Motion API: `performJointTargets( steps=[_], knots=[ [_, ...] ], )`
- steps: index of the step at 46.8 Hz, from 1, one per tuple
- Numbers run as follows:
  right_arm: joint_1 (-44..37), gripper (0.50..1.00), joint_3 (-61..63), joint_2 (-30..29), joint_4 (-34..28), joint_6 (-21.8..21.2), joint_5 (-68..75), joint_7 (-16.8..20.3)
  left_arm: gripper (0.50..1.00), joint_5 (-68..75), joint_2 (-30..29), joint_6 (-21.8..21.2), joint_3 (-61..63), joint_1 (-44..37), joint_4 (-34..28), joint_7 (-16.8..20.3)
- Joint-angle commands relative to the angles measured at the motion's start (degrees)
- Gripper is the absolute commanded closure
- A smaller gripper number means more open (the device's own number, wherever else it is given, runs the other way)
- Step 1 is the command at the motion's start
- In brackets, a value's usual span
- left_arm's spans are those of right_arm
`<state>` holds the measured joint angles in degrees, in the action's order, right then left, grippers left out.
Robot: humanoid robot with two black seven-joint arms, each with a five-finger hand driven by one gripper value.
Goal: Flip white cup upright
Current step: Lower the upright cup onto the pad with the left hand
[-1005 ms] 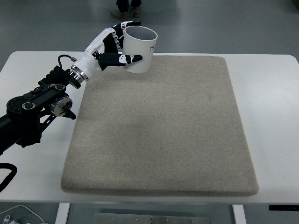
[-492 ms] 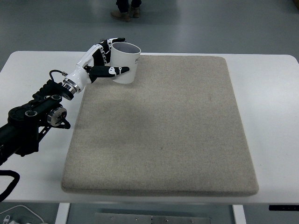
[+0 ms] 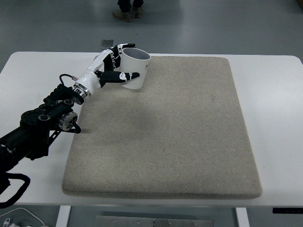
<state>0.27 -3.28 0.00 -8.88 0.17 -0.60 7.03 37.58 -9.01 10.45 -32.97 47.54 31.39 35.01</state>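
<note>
A white cup (image 3: 135, 67) is held mouth up just above the far left corner of the beige mat (image 3: 165, 132). My left hand (image 3: 115, 64) is wrapped around the cup's left side, with the thumb across its front and the fingers behind the rim. The black left arm reaches in from the lower left edge. The right arm is out of view.
The mat lies on a white table (image 3: 270, 109). A person's shoes (image 3: 127, 13) show on the grey floor beyond the table's far edge. A small dark square object (image 3: 107, 42) lies on the floor near the table.
The hand carried the cup down and to the left, then slightly right. The cup stayed mouth up in the grasp throughout.
</note>
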Motion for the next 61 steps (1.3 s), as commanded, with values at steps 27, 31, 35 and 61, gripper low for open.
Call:
performJointTargets(
  steps=[27,31,35,61],
  knots=[
    [0.0,0.57,-0.06,0.0,0.0,0.09,0.07,0.0,0.909,1.17,-0.13,-2.28,0.01,-1.66,0.69,-0.01],
    [0.0,0.57,0.03,0.0,0.0,0.09,0.07,0.0,0.909,1.18,-0.13,-2.28,0.01,-1.93,0.87,-0.01],
    [0.0,0.57,-0.06,0.0,0.0,0.09,0.07,0.0,0.907,1.18,0.04,-2.28,0.01,-2.28,0.78,-0.01],
    [0.0,0.57,-0.15,0.0,0.0,0.01,0.16,0.0,0.68,1.18,0.13,-2.72,0.01,-3.34,0.52,-0.01]
  ],
)
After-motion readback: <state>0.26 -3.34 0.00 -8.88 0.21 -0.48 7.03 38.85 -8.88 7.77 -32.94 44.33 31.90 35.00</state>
